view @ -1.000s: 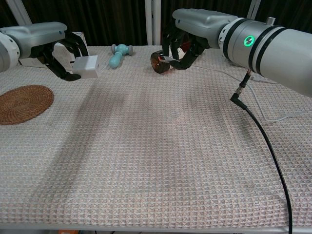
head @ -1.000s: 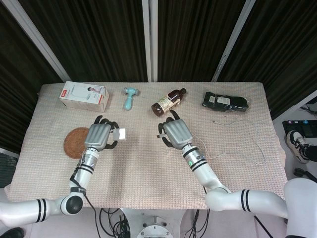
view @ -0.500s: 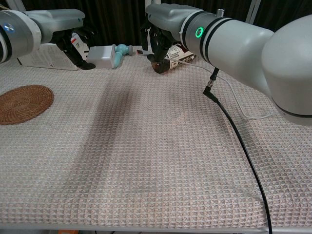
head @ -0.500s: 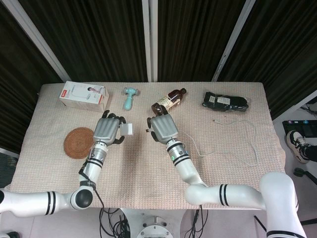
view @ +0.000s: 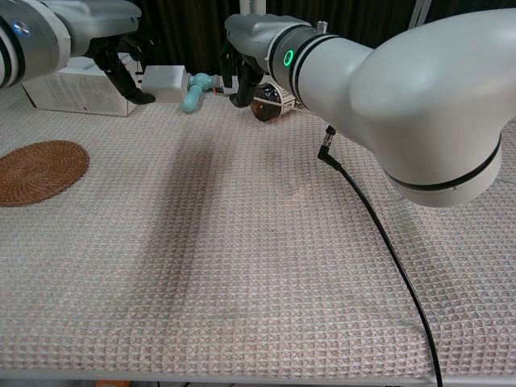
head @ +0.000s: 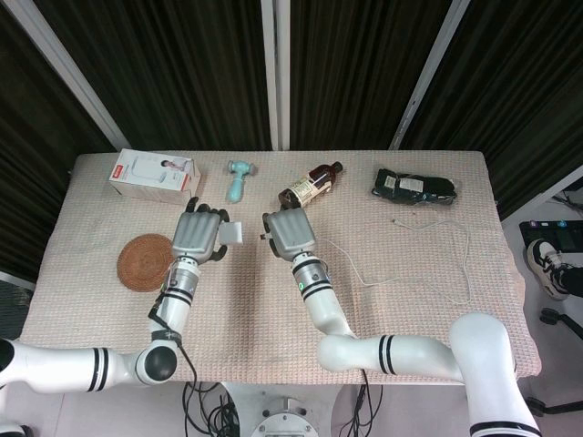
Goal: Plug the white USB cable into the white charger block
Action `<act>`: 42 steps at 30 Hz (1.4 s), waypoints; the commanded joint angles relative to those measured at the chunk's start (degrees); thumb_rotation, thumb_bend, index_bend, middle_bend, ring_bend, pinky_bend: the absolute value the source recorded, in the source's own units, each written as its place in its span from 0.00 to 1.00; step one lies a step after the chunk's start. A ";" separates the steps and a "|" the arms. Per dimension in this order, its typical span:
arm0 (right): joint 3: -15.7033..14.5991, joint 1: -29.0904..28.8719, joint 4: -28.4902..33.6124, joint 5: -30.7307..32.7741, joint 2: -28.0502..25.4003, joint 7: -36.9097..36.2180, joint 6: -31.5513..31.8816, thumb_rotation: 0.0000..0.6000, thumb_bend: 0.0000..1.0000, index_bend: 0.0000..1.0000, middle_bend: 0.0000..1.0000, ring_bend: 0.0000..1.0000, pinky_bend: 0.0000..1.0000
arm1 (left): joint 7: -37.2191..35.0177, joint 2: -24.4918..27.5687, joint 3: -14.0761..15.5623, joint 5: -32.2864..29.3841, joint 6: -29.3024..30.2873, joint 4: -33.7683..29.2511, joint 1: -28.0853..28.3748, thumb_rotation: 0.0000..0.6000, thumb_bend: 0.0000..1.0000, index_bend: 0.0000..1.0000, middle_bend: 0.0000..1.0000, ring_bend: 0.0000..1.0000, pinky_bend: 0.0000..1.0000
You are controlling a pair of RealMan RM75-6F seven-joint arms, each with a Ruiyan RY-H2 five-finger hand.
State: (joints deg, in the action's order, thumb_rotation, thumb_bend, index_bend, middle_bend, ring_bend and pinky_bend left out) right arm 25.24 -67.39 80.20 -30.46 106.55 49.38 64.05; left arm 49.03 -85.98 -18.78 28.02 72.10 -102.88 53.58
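My left hand (head: 199,235) holds the white charger block (head: 234,232) above the table, with the block sticking out toward the right. In the chest view the same left hand (view: 121,60) and charger block (view: 164,81) show at the upper left. My right hand (head: 289,235) grips the plug end of the white USB cable (head: 364,280), and its small tip points left at the block across a narrow gap. The cable trails right over the cloth in a long loop. From the chest camera the right hand (view: 246,68) partly hides the plug.
A brown bottle (head: 310,185) lies just behind the hands, next to a teal tool (head: 239,177). A white box (head: 155,176) sits at the back left and a round woven coaster (head: 143,261) at the left. A black pouch (head: 414,187) lies back right. A black cord (view: 379,234) hangs from my right arm.
Both hands have come toward each other over the middle. The right hand moved left with the cable dragging after it; the left hand carried the block slightly forward and right.
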 commanded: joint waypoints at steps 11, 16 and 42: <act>2.15 -2.64 -2.36 2.91 2.46 0.73 1.11 1.00 0.35 0.66 0.54 0.30 0.08 | 1.89 -0.71 -0.06 -2.33 1.74 -0.48 2.41 1.00 0.32 0.43 0.41 0.20 0.09; 2.52 -3.06 -2.64 3.26 2.77 0.45 1.20 1.00 0.35 0.66 0.54 0.30 0.08 | 2.63 -1.04 0.21 -2.92 2.14 -0.34 3.17 1.00 0.32 0.43 0.41 0.20 0.09; 2.83 -4.30 -4.72 4.61 3.88 0.07 0.61 1.00 0.35 0.66 0.54 0.30 0.08 | 3.52 -2.20 0.53 -5.19 2.17 0.93 5.66 1.00 0.32 0.43 0.41 0.21 0.09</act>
State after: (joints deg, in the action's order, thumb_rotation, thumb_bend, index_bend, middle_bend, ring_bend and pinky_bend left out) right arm 28.06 -71.68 75.50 -25.86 110.42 49.44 64.66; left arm 52.47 -88.13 -18.24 22.91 74.30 -101.99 59.15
